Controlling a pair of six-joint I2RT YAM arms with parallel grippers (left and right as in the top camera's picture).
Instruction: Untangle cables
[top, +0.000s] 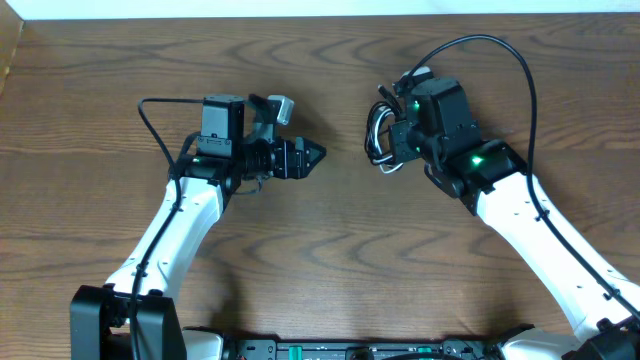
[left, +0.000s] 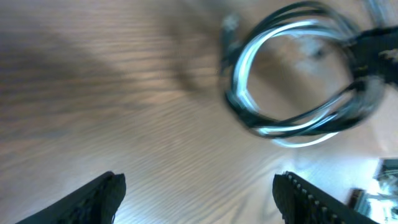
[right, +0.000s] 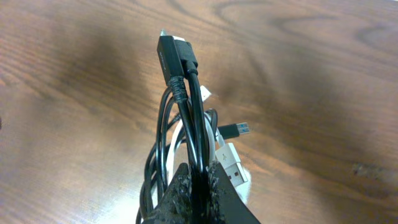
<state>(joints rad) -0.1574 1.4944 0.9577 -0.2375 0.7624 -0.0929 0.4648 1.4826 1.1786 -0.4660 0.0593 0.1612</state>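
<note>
your wooden table (top: 330, 260) fills the overhead view. your left arm (top: 175, 225) and right arm (top: 540, 225) reach in from the near edge. your left gripper (top: 312, 155) sits left of centre, its fingers (left: 102, 199) spread wide with nothing between them. your right gripper (right: 198, 183) is pinched tight on the cables (right: 186, 106), a black and white coil right of centre, apart from the left gripper. a black plug (right: 174, 53) tops the coil, and a small metal-tipped plug (right: 241, 129) pokes out sideways.
</note>
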